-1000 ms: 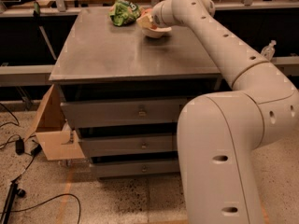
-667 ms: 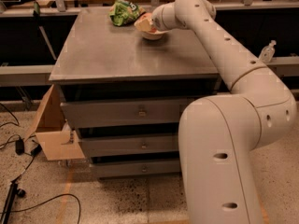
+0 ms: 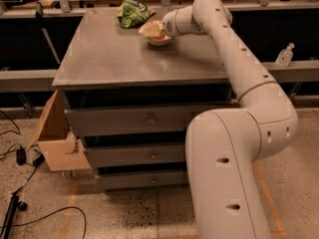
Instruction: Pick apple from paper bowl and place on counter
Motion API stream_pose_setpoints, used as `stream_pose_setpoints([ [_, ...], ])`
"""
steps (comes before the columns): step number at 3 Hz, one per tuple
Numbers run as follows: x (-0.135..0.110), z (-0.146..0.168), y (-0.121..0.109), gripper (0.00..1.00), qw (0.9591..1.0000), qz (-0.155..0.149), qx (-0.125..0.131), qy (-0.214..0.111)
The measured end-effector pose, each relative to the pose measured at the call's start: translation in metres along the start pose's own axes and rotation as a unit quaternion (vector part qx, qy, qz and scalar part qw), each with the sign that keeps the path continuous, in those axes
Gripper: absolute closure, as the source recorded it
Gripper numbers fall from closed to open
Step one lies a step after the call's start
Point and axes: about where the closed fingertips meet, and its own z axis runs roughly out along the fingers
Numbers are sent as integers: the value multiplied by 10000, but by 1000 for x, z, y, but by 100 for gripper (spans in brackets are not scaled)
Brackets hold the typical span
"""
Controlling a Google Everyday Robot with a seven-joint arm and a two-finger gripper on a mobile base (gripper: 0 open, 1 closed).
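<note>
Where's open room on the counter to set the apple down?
Bare counter runs across the whole front and left, from the paper bowl to the front edge. The back is crowded: green snack bag, the bowl with the apple, and the gripper at it. The arm crosses the right rear corner.

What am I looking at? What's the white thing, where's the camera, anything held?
The white shape is a robot: a mobile base with one jointed arm reaching over a grey three-drawer cabinet. There is one view only, looking down past the robot's body; where the camera is mounted isn't known. On the counter, at its far edge, lie a green snack bag and a white paper bowl with a reddish apple in it. The gripper is at the bowl, right over the apple. Whether it has hold of the apple cannot be told. A cardboard box sits beside the cabinet.
</note>
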Motion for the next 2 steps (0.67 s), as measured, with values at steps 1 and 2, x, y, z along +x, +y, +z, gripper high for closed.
stream_pose_setpoints([
  [1, 3, -2, -1, 59, 9998, 191, -94, 51],
  [2, 1, -6, -4, 36, 9995, 283, -64, 84],
])
